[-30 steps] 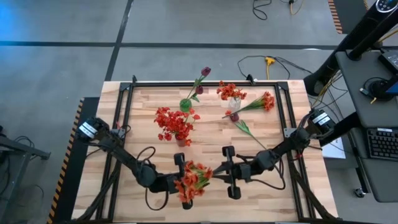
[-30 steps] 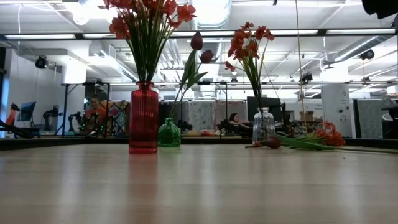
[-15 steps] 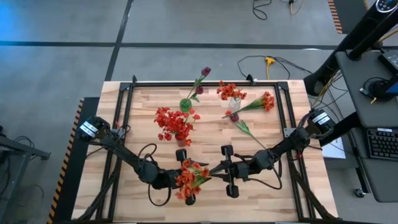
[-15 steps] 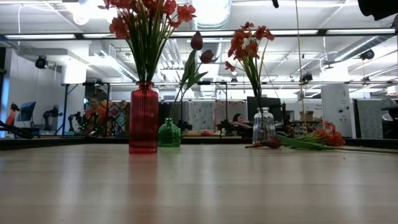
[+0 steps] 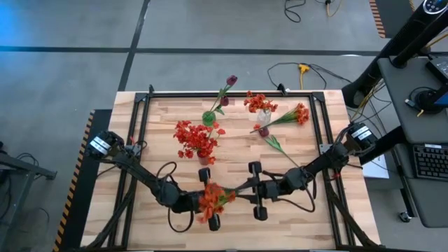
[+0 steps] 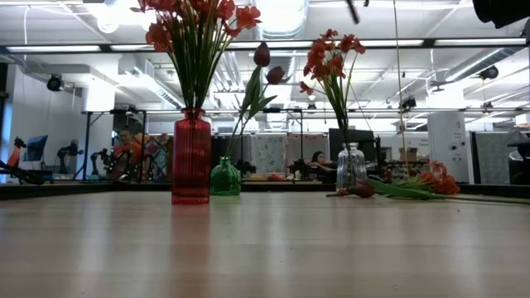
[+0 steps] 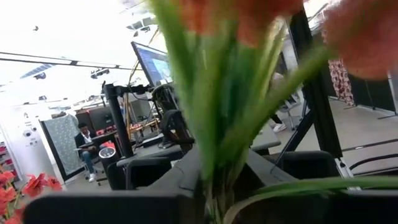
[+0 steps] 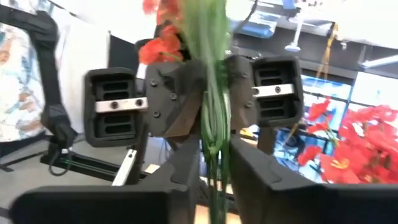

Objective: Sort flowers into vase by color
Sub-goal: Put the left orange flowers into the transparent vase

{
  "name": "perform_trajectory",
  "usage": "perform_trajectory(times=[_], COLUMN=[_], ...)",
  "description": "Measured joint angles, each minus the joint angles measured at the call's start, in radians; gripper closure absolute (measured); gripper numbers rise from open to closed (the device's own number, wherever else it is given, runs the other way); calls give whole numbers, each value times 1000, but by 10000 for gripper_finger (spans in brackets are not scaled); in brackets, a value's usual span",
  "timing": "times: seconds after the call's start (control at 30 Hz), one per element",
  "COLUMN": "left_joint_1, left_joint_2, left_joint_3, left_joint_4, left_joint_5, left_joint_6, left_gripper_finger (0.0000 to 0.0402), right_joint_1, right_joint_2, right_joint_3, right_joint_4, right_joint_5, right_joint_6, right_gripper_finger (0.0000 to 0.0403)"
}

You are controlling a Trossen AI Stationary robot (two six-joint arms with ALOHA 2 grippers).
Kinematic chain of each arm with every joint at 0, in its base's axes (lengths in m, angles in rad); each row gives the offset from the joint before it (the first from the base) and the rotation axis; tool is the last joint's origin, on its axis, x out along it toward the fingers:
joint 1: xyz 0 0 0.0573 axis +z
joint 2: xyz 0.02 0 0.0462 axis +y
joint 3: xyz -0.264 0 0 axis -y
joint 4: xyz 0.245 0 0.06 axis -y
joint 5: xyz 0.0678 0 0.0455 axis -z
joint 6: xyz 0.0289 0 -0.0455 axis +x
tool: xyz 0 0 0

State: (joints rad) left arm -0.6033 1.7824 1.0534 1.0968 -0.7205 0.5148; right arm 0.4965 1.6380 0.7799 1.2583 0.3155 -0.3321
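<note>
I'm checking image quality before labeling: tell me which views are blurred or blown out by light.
Left wrist view: the held orange-red flower stem fills the frame, close and out of focus, with a washed-out bright ceiling behind. Right wrist view: the stem is soft, the left gripper behind it sharper. Low view: bright ceiling lights glare above the red vase. High view: evenly lit, sharp.

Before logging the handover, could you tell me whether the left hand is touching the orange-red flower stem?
Touching: in the right wrist view, the left hand closes its fingers on the orange-red flower stem, no gap showing.
</note>
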Motion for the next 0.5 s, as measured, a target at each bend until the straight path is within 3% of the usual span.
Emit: perform_trajectory(times=[0.13, 0.3, 0.4, 0.5], left_joint_1=[-6, -39, -61, -72], left_joint_2=[0, 0, 0, 0], left_joint_3=[0, 0, 0, 0], left_joint_4=[-6, -6, -32, -96], left_joint_5=[-26, -225, -321, -339], left_joint_6=[5, 65, 78, 35], left_gripper_finger=[378, 384, 381, 381], right_joint_1=[1, 0, 0, -4], right_joint_2=[-15, -81, -136, -182], right_joint_3=[0, 0, 0, 20], right_joint_4=[-60, -220, -357, -510], right_joint_5=[84, 150, 153, 153], right_joint_6=[1, 57, 107, 164], right_gripper_finger=[265, 200, 175, 160])
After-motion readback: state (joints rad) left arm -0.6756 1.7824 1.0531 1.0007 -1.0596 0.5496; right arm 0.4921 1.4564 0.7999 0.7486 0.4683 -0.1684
